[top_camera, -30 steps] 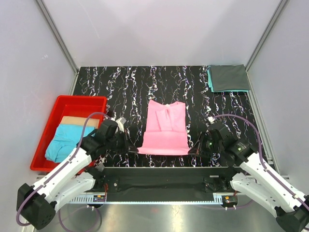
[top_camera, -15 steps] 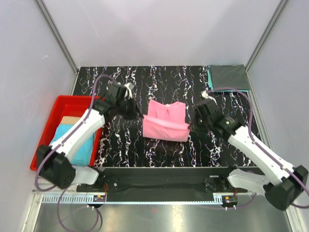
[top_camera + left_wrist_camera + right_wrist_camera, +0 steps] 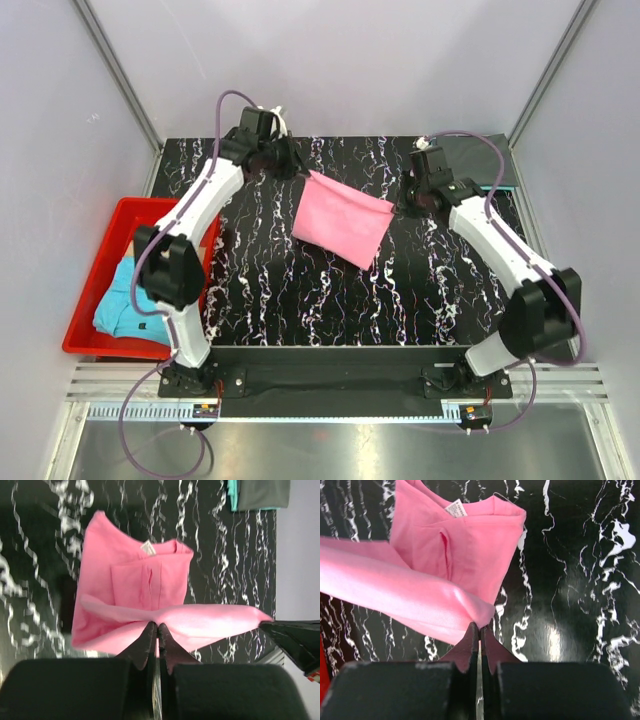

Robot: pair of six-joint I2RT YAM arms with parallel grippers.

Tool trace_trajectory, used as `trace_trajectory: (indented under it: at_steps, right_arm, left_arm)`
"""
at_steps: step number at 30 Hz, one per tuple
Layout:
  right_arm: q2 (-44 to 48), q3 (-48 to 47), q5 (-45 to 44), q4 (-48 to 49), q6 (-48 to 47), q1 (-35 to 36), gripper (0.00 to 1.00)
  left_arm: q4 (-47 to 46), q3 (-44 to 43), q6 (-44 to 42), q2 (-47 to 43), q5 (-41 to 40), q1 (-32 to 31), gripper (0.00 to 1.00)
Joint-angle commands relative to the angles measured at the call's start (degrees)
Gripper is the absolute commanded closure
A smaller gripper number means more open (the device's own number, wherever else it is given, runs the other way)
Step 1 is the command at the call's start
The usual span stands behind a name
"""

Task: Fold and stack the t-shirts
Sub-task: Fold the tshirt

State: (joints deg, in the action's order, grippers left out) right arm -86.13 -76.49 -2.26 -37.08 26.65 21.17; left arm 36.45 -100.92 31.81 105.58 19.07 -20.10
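The bright pink t-shirt [image 3: 342,218] hangs stretched between my two grippers over the middle back of the table, doubled over, with its collar and label [image 3: 146,547] on the lower layer. At its left corner my left gripper [image 3: 300,172] is shut on the folded edge [image 3: 157,625]. My right gripper [image 3: 400,205] pinches the right corner [image 3: 479,626]. A folded dark grey t-shirt [image 3: 262,494] lies on a teal one at the back right corner. A light blue t-shirt [image 3: 125,295] lies in the red bin.
The red bin [image 3: 110,240] stands at the left edge of the black marbled table [image 3: 300,300]. Both arms reach far forward across the table. Grey walls close off the back and both sides.
Both grippers carried the pink shirt's near edge up and away from the bases to the table's back. The flat shirt is now doubled over and hanging between them.
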Motion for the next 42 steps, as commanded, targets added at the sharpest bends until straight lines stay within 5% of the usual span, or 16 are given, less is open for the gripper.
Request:
trace_trajectory:
  at_steps: [1,9,13,14,18,24,26,33,42]
  right_arm:
    - [-4.39,-1.82,3.22,5.60,-1.78,-2.97,0.97]
    - [-18.96,-6.91,5.67,11.33,-2.05,-9.20,0.89]
    - [-26.71,-11.39,5.08,12.04,-1.18,-11.41,0.89]
    - [-28.29,-13.58,5.25,11.42,-0.64,-11.85,0.83]
    - [-32.44,-15.88,5.34,10.36,-0.02,-12.90,0.12]
    - [-26.04,-10.88,5.95,10.98,0.24,-13.17,0.15]
    - [-24.01,-7.82,7.35,11.15,0.85,-13.17,0.16]
    - [-13.65,2.65,18.24,12.99,0.85,-13.08,0.16]
    - [-10.73,12.94,33.72,20.27,3.04,-13.00,0.22]
  left_arm:
    - [-8.21,-6.55,-1.41,6.99,4.56,1.73,0.98]
    - [-27.38,-19.37,8.00,28.61,12.40,3.93,0.98]
    - [-38.95,-29.30,12.74,38.81,13.53,4.01,0.81]
    - [-39.78,-30.29,13.88,41.17,13.28,4.01,0.77]
    - [-42.68,-27.15,13.02,39.45,14.15,4.89,0.75]
    - [-37.51,-13.00,3.97,26.45,10.73,5.33,0.69]
    - [-29.36,-9.56,-0.33,23.03,8.89,5.33,0.69]
    - [-20.89,7.56,-8.25,14.83,7.47,5.24,0.58]
    - [-19.05,10.75,-12.74,14.83,8.79,4.19,0.55]
